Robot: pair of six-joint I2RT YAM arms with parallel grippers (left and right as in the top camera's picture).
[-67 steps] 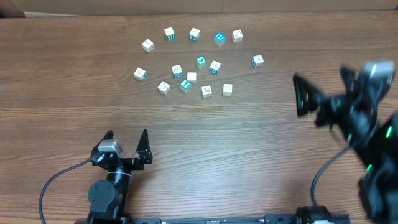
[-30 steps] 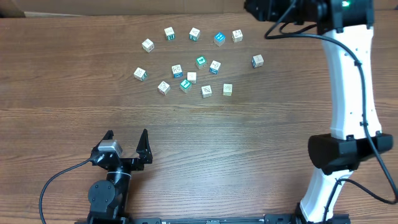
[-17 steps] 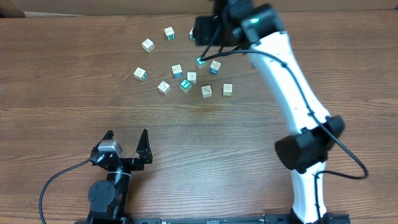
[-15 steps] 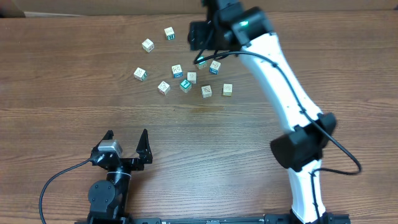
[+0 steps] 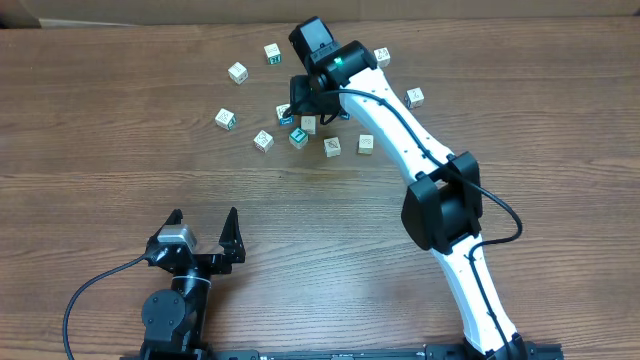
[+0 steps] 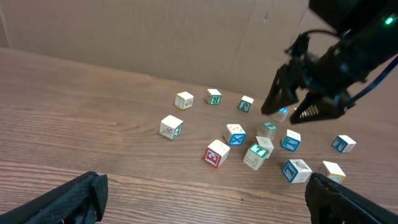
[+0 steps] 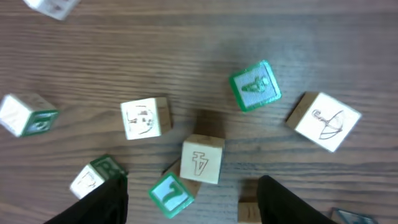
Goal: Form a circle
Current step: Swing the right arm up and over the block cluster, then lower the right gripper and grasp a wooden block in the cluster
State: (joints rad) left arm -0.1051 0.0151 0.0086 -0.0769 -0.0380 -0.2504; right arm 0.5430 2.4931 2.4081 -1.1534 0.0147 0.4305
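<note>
Small wooden cubes (image 5: 263,141) lie in a loose scatter at the back of the table; no circle shows in any view. My right gripper (image 5: 312,108) hangs open over the middle of the scatter. In the right wrist view its fingers (image 7: 102,199) straddle a pale cube with a printed mark (image 7: 202,160) and a green-faced cube (image 7: 169,194), gripping neither. The left wrist view shows the same gripper (image 6: 280,114) spread over the cubes. My left gripper (image 5: 205,225) rests open near the front edge, holding nothing.
The right arm (image 5: 400,130) slants across the table from the front right and covers some cubes. Outlying cubes sit at the far left (image 5: 237,72) and right (image 5: 414,97). A cardboard wall (image 6: 155,37) stands behind the table.
The right arm has swung from the right side, across the back of the table, down over the middle of the cubes. The left arm has not moved.
</note>
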